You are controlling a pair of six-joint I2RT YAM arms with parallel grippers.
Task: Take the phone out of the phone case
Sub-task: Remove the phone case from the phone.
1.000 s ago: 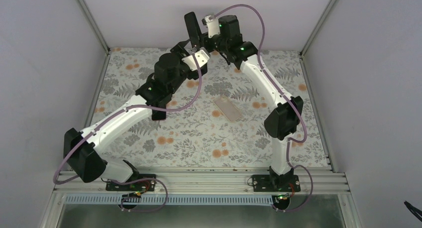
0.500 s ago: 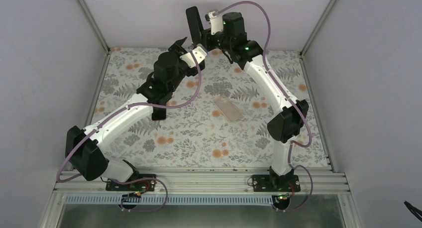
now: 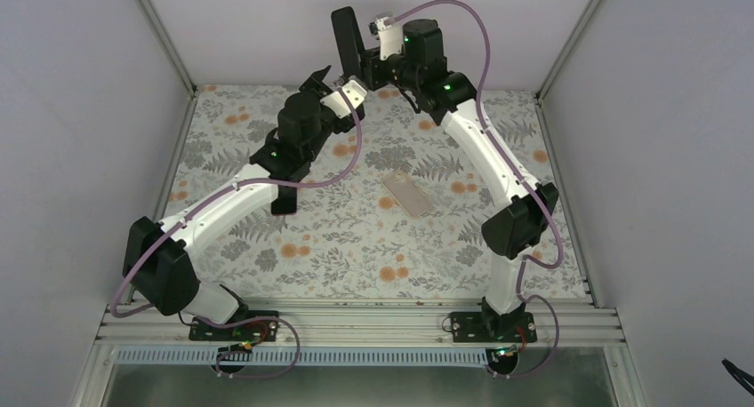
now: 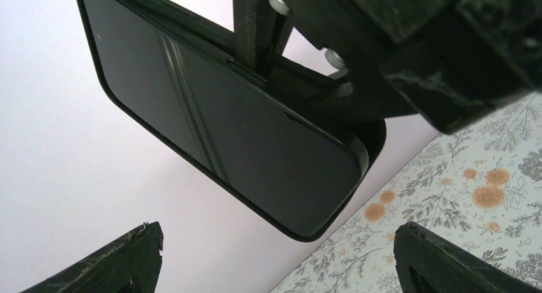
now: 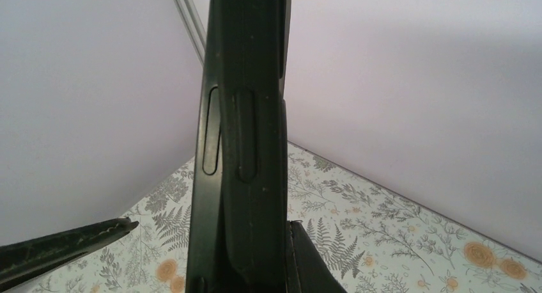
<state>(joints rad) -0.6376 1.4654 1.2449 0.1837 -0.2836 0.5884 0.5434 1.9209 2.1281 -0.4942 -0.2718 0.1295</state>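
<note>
A black phone in a black case [image 3: 343, 35] stands upright above the table's far edge. My right gripper [image 3: 359, 67] is shut on its lower part. In the right wrist view the phone [image 5: 240, 133] shows edge-on with its side buttons, clamped between the jaws of the right gripper [image 5: 249, 267]. My left gripper [image 3: 327, 76] is open just left of and below the phone, not touching it. In the left wrist view the dark screen [image 4: 224, 120] faces the camera, above the open left gripper [image 4: 276, 232].
A flat translucent rectangular piece [image 3: 407, 194] lies on the floral table mat [image 3: 356, 247] near the middle. White walls and metal corner posts [image 3: 164, 38] close in the back and sides. Both arms reach to the far edge.
My right gripper has raised the phone a little and drawn it further back. My left gripper has followed it slightly back, staying open.
</note>
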